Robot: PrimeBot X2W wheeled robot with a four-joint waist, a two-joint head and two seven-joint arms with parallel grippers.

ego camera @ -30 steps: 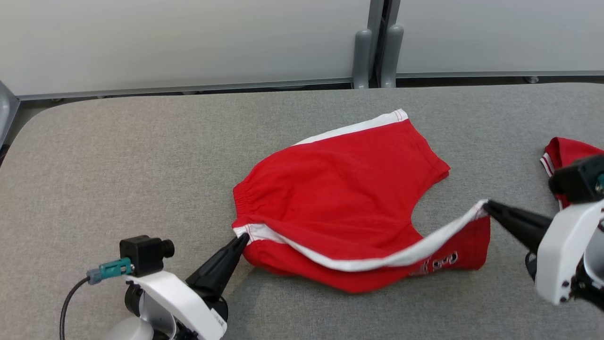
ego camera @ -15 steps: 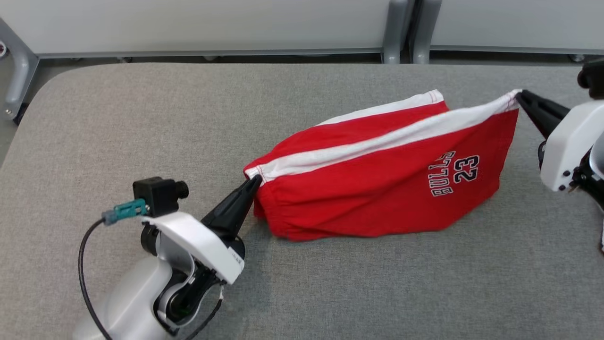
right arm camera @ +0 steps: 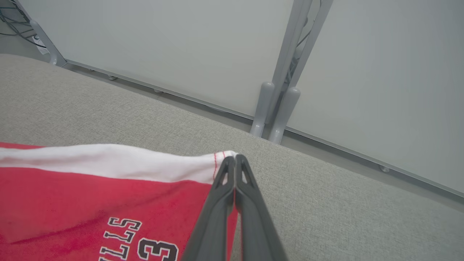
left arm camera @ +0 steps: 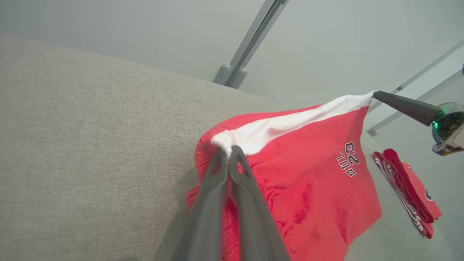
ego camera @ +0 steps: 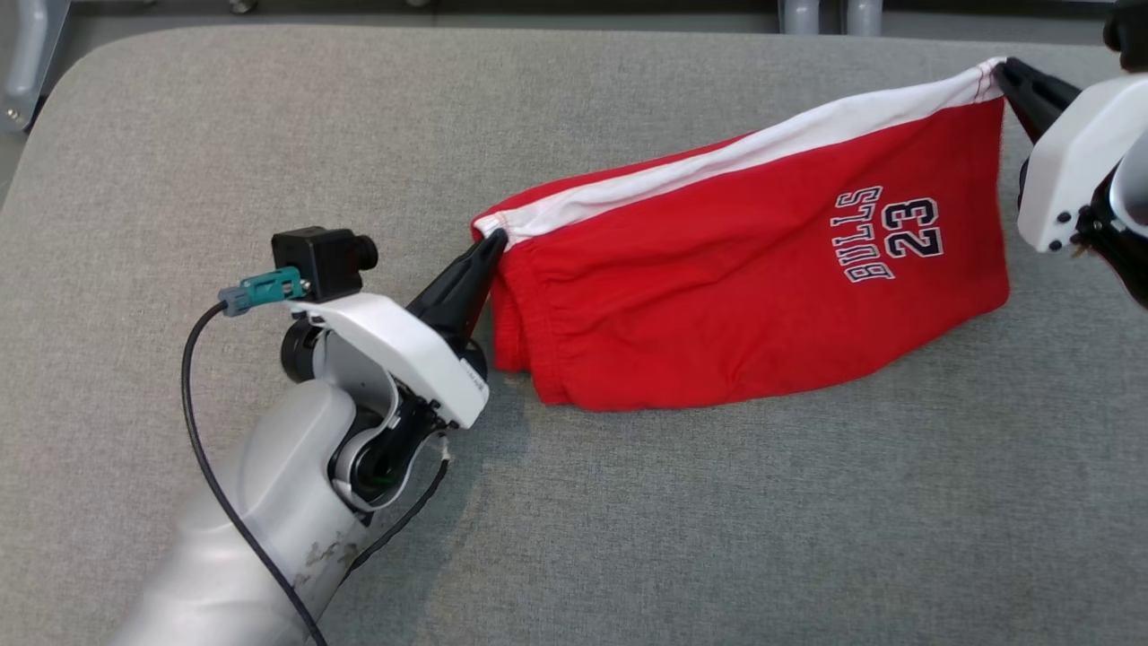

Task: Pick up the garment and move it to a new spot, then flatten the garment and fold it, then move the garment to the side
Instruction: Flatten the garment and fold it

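Observation:
The garment (ego camera: 717, 269) is a pair of red shorts with a white side stripe and "BULLS 23" print. It hangs stretched between both grippers, its lower edge resting on the grey padded table (ego camera: 628, 538). My left gripper (ego camera: 491, 242) is shut on the waistband corner at the stripe's left end; the left wrist view shows that pinch (left arm camera: 229, 150) on the garment (left arm camera: 308, 188). My right gripper (ego camera: 1003, 70) is shut on the stripe's right end, lifted higher. In the right wrist view the fingertips (right arm camera: 232, 159) pinch the white hem of the garment (right arm camera: 90, 203).
A second red garment (left arm camera: 406, 188) lies folded on the table beyond the shorts, off to the right. Grey partition posts (right arm camera: 275, 112) stand behind the table's far edge. Bare padded surface extends to the left and in front.
Both grippers moved the stripe edge and pulled it taut, so the shorts turned over and the printed side faces me. The head camera tilted down and the whole picture shifted.

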